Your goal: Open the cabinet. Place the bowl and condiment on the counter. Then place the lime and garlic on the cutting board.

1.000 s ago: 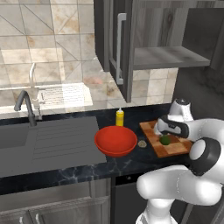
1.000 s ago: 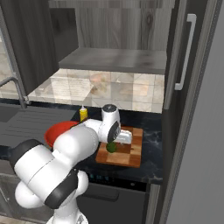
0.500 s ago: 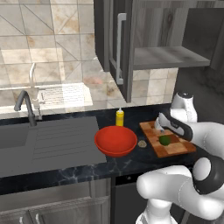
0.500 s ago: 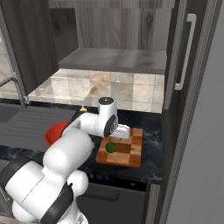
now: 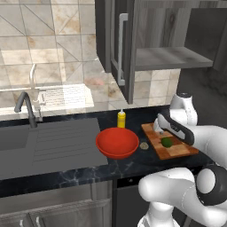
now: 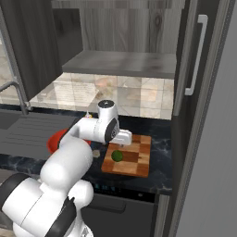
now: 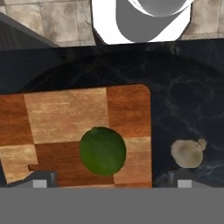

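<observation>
The dark green lime (image 7: 103, 151) lies on the checkered cutting board (image 7: 65, 113), right below my open gripper (image 7: 111, 181), whose fingertips stand either side of it with nothing between them. Off the board's edge, the pale garlic (image 7: 188, 153) rests on the black counter (image 7: 188, 96). In the left base view my gripper (image 5: 158, 128) hovers over the cutting board (image 5: 177, 150) just left of the lime (image 5: 166, 142); the garlic (image 5: 144, 145) sits between the board and the red bowl (image 5: 117, 142). The yellow condiment (image 5: 121, 119) stands behind the bowl. The cabinet (image 5: 168, 57) is open.
The cabinet's open door (image 5: 119, 48) hangs out over the counter above the bowl. A grey sink and drainboard (image 5: 48, 142) with a faucet (image 5: 26, 108) lie to the left. In the right base view a tall dark door (image 6: 199, 55) stands at the right.
My hand has moved a little left over the board toward the garlic side, and the arm's elbow has swung. The lime, garlic, bowl and bottle have stayed put.
</observation>
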